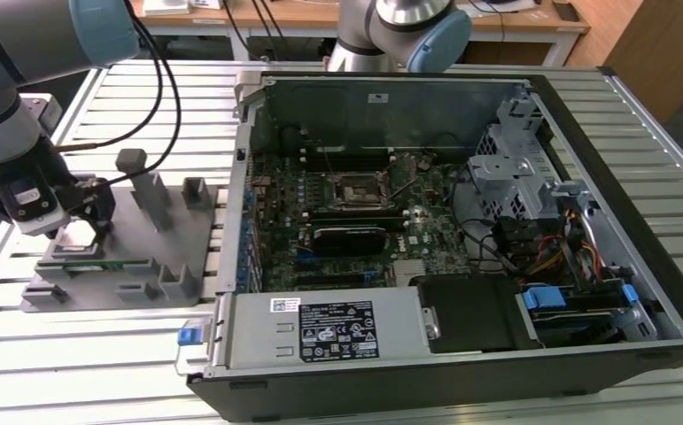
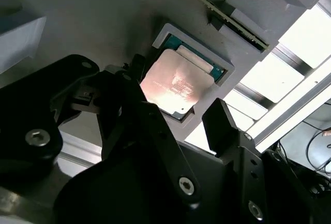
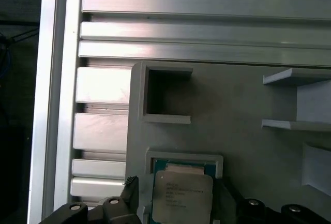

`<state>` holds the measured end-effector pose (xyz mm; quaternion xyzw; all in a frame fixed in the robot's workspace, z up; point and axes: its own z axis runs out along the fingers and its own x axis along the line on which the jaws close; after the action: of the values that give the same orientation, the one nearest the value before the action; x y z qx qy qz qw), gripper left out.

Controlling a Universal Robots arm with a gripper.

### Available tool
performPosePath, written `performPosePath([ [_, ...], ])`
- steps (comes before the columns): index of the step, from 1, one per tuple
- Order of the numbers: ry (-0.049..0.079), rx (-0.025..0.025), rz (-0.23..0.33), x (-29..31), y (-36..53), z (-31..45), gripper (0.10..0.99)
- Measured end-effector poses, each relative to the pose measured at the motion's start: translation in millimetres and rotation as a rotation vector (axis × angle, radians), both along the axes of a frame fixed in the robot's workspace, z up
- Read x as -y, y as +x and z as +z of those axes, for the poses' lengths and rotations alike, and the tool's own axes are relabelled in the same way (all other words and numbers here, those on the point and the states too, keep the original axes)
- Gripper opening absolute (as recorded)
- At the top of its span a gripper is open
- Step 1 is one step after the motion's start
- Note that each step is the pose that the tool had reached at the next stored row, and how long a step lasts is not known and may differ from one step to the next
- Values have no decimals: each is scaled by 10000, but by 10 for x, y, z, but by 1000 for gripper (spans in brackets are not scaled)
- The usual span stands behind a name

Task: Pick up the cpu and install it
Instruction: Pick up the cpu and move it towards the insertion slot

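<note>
Two fingers (image 2: pixel 220 123) stand spread, one on either side of the cpu (image 2: pixel 178 81), and nothing is pinched between them. The gripper (image 1: pixel 79 230) hovers low over the grey holder (image 1: pixel 152 274) at the exterior view's left, where the cpu lies flat in its recess, near a memory stick (image 2: pixel 227 14). It looks like the pick-up step, with the grasp not yet made. That grasp calls for a square close on opposite edges and a level lift. The socket (image 1: pixel 353 190) sits in the open case (image 1: pixel 389 106), well apart.
</note>
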<state>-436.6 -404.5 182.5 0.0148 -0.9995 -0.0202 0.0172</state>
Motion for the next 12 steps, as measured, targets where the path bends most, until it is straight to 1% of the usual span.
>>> performPosePath([
  [1, -1, 0, -1, 0, 1, 0, 725],
  [2, 0, 0, -2, 0, 1, 0, 659],
  [6, -20, 2, 0, 5, 5, -1, 659],
  [10, -77, 0, -3, 48, 7, -2, 659],
  [12, -112, 1, -19, 54, 7, -2, 659],
])
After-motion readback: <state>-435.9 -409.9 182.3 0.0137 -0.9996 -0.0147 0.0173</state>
